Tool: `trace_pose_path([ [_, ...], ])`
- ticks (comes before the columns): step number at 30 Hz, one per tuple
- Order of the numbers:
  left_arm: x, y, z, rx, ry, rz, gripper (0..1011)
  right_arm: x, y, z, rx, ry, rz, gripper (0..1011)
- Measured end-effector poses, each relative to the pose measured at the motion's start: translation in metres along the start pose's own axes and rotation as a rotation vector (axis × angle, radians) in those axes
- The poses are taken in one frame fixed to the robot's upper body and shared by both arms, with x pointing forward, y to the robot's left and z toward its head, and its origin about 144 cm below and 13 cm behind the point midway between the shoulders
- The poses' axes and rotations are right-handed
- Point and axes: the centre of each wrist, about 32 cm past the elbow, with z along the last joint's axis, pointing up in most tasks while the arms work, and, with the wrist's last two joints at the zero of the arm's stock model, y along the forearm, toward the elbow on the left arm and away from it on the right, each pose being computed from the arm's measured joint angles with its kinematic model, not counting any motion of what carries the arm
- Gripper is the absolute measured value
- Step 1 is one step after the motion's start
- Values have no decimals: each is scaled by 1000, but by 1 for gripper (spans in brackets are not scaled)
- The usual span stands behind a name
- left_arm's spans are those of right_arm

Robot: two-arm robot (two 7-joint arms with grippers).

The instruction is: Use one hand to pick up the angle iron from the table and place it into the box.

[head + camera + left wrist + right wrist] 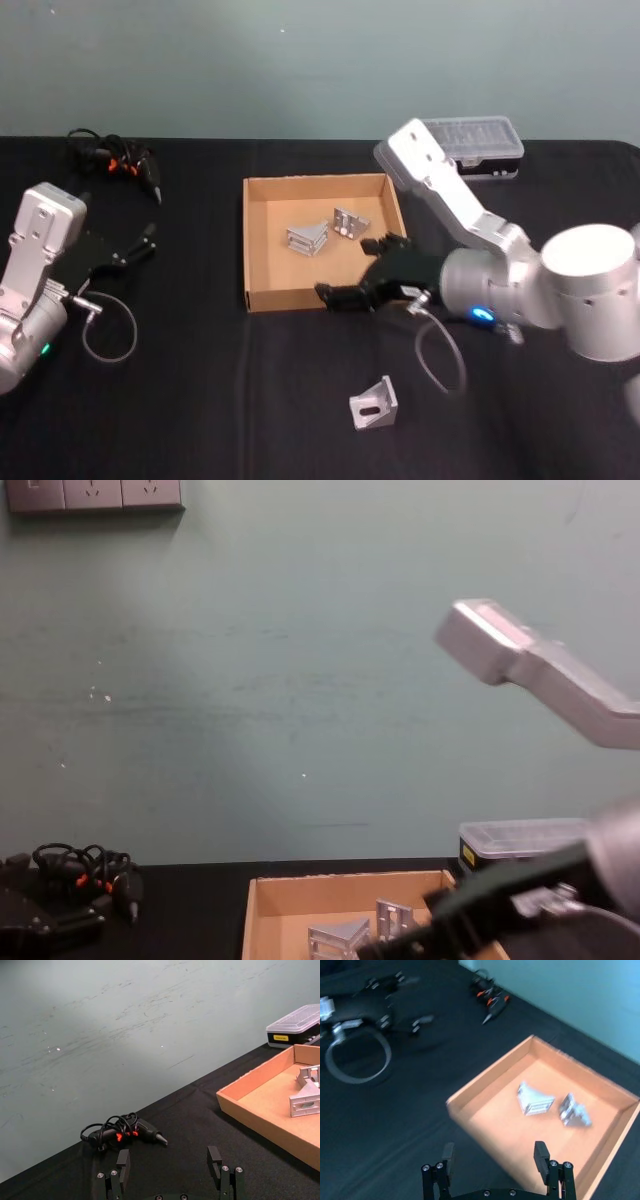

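Observation:
A silver angle iron [374, 404] lies on the black table [200, 400], in front of the tan box [300, 298]. Two more angle irons [307, 240] [350, 224] rest inside the box. My right gripper [358, 270] hovers open over the box's front right part, with nothing between its fingers. The right wrist view has this gripper [494, 1154] above the box floor [505, 1120], with both pieces [535, 1102] [574, 1111] beyond it. My left gripper [148, 243] is parked open at the table's left. In the left wrist view its fingers [214, 1160] stand apart with nothing between them.
A black tool with a coiled cable and orange marks [115, 160] lies at the back left. A small black case with a clear lid [480, 145] stands behind the box at the right. A loop of cable [110, 330] hangs by the left arm.

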Motion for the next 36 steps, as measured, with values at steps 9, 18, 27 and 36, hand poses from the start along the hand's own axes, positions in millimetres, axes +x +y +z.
trace_pose_path([
  [9,0,0,0,0,0,0,1011,-5,-47,-26,-61,-19,79,1004],
  [18,0,0,0,0,0,0,1011,-6,-63,-45,-113,-21,166,1004],
  [27,0,0,0,0,0,0,1011,-8,-57,-49,-165,14,176,1004],
  [36,0,0,0,0,0,0,1011,-13,-46,-49,-199,77,143,1004],
])
